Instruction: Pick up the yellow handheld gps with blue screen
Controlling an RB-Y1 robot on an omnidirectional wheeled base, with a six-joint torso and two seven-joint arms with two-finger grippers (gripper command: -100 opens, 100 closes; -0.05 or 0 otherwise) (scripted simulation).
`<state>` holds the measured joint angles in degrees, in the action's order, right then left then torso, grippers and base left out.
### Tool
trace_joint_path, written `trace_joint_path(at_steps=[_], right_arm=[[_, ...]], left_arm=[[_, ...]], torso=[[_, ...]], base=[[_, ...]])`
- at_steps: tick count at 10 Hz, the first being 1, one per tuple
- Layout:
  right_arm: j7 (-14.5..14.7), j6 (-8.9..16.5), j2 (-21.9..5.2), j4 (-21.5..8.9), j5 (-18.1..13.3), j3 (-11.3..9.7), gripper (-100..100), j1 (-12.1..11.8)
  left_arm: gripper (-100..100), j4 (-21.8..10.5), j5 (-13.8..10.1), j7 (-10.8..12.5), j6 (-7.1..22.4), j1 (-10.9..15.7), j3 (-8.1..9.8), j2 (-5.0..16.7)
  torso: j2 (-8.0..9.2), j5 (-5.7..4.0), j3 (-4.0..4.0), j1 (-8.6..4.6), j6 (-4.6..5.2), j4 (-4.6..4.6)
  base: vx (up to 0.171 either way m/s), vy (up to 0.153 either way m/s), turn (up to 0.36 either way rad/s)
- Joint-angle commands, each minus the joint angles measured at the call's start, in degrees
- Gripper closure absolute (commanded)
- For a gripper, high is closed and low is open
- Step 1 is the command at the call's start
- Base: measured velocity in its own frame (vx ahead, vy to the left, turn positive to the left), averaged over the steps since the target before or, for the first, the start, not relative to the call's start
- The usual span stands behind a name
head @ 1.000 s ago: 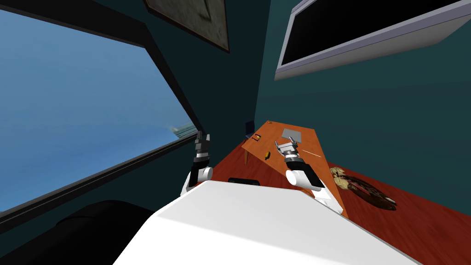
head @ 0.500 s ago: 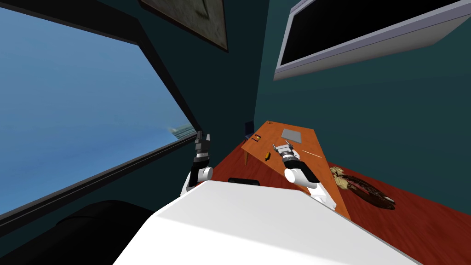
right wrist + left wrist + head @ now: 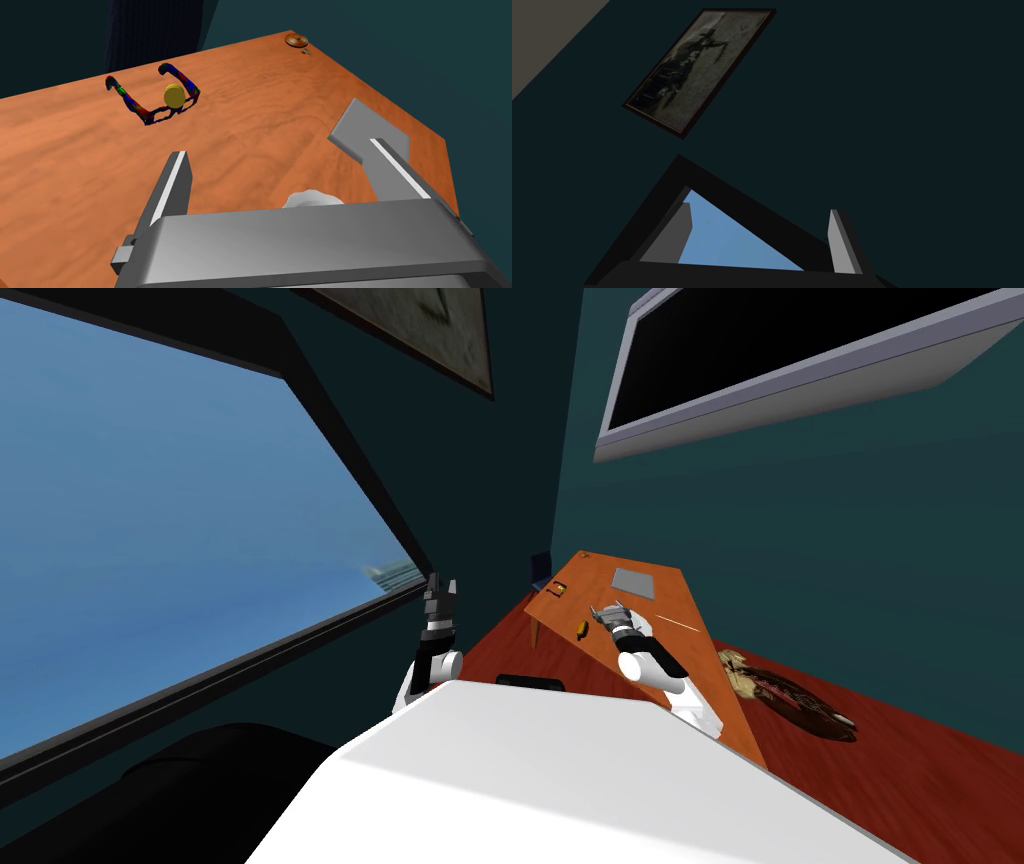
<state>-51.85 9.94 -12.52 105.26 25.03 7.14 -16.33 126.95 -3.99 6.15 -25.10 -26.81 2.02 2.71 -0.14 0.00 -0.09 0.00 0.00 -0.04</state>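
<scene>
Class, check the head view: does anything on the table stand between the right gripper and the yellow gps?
Nothing visible does. The right gripper, open, is above the table, and the yellow gps lies close to its left near the table's edge, with bare tabletop between them.

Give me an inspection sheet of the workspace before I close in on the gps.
Surface: orange-brown wooden table, things spread apart.
Job's things: small yellow gps lies near the table's near edge, ungripped; screen too small to tell.
Clutter: multicoloured glasses with a yellow disc between the arms; grey slab; brown knob at the far corner.
Grippers: right gripper open, over the table beside the gps; left gripper open, raised by the window.
Cables: nothing seen.
Surroundings: window, black wall screen, red-brown floor.
</scene>
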Motion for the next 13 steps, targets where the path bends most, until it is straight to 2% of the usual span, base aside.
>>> trace_joint_path(at_steps=[1,2,3,4,5,6,7,8,9,10,11,12,13], right_arm=[[-2.86,2.86,-0.60,-2.78,2.07,0.26,-100,1.38],[-3.47,3.18,-0.60,-2.78,2.07,0.26,-100,1.38],[-5.55,5.59,-1.06,-5.17,3.85,0.47,-100,2.50],[-6.20,5.80,-1.06,-5.17,3.85,0.47,-100,2.50],[-8.29,8.04,-1.53,-7.61,5.61,0.68,-100,3.63],[-8.91,8.41,-1.53,-7.61,5.61,0.68,-100,3.63],[-11.09,11.00,-2.01,-9.50,7.35,0.90,-100,4.78],[-11.57,11.00,-2.01,-10.07,7.35,0.90,-100,4.78],[-13.89,13.55,-2.49,-12.08,9.06,1.11,-100,5.92],[-14.18,13.55,-2.49,-12.54,9.06,1.11,-100,5.92],[-16.42,15.79,-2.98,-14.98,10.74,1.32,-100,7.05],[-16.74,16.05,-2.98,-14.98,10.74,1.32,-100,7.05],[-19.06,18.49,-3.47,-17.39,12.37,1.53,-100,8.15]], left_arm=[[0,0.00,0.00,0.00,0.00,0.00,0.00,0.00],[0,0.00,0.00,0.00,0.00,0.00,0.00,0.00],[0,0.00,0.00,0.00,0.00,0.00,0.00,0.00],[0,0.00,0.00,0.00,0.00,0.00,0.00,0.00],[0,0.00,0.00,0.00,0.00,0.00,0.00,0.00],[0,0.00,0.00,0.00,0.00,0.00,0.00,0.00],[0,0.00,0.00,0.00,0.00,0.00,0.00,0.00],[0,0.00,0.00,0.00,0.00,0.00,0.00,0.00],[0,0.00,0.00,0.00,0.00,0.00,0.00,0.00],[0,0.00,0.00,0.00,0.00,0.00,0.00,0.00],[0,0.00,0.00,0.00,0.00,0.00,0.00,0.00],[0,0.00,0.00,0.00,0.00,0.00,0.00,0.00],[0,0.00,0.00,0.00,0.00,0.00,0.00,0.00]], torso=[[0.00,0.00,0.00,0.00,0.00,0.00],[-0.03,0.00,-0.02,0.01,0.00,-0.01],[0.00,0.01,0.00,0.01,0.00,0.00],[0.00,0.00,0.00,0.01,0.00,0.00],[0.02,0.00,0.01,0.01,0.00,0.00],[0.00,0.00,0.00,0.00,0.00,0.00],[0.01,0.01,0.01,0.01,0.00,0.00],[-0.02,0.01,-0.01,0.03,0.00,0.00],[0.00,0.00,0.00,0.00,0.00,0.00],[-0.02,0.00,-0.01,0.00,0.00,0.00],[0.01,0.00,0.00,0.00,0.00,0.00],[0.01,0.00,0.01,-0.01,0.01,0.00],[0.02,0.00,0.01,0.00,0.00,0.00]], base=[[0.044,0.008,-0.034],[0.035,0.010,-0.013],[0.033,0.006,-0.031],[0.030,0.007,-0.016],[0.037,0.006,-0.033],[0.034,0.007,-0.014],[0.042,0.012,-0.033],[0.035,0.006,-0.016],[0.040,0.003,-0.025],[0.032,0.005,-0.016],[0.036,0.001,-0.035],[0.032,0.005,-0.015],[0.037,0.008,-0.029]])
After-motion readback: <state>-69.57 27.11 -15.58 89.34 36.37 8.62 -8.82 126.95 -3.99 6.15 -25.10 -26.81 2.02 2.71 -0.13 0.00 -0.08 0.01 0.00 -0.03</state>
